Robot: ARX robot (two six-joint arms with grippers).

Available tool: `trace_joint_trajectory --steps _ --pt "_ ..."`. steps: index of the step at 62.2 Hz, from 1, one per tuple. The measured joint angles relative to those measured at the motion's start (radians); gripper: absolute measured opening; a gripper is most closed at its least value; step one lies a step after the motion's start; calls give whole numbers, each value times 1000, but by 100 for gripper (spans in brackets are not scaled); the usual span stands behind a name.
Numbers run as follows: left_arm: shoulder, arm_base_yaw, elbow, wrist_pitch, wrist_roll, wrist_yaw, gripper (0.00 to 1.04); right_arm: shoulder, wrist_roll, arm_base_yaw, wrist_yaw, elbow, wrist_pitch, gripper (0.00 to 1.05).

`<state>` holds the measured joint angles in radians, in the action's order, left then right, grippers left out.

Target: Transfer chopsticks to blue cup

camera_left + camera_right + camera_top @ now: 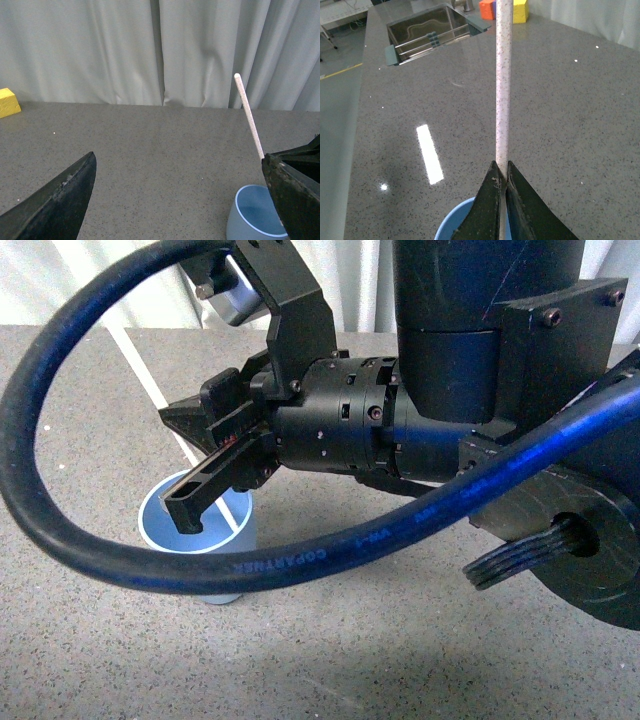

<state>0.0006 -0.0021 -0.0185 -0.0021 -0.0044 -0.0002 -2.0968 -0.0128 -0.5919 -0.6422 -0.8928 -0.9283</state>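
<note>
Now: the stick is held in the cup and not yet let go; the step in hand looks like lowering and release.
Right fingers: pinched tight on the stick, low on its shaft, with most of its length rising above the grip.
Left fingers: spread wide, holding nothing, near the cup.
Cup: upright on the surface, left of middle, well in from the edge by the curtain.
Stick position: leaning, not upright. Its lower end shows below the fingers, but I cannot tell how deep it sits in the cup's mouth.
Doing it well: bring the stick nearer to upright and centre its lower end in the opening before going down. Lower until the tip is well inside, then part the fingers slowly so it settles against the rim instead of dropping.
Risk: the stick is much longer than the cup is tall, and the cup looks light. A tilted release could tip the cup or flip the stick out.
Left arm: best held clear of the rim during release.
Elsewhere: a yellow block sits at the edge by the curtain, well apart.
</note>
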Motion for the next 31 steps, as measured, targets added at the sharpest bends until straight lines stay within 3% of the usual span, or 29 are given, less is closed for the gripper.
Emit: trace_joint_trajectory --steps 14,31 --pt "0 0 0 0 0 0 98 -13 -1 1 22 0 -11 2" --pt "0 0 0 0 0 0 98 -3 1 5 12 35 -11 48"
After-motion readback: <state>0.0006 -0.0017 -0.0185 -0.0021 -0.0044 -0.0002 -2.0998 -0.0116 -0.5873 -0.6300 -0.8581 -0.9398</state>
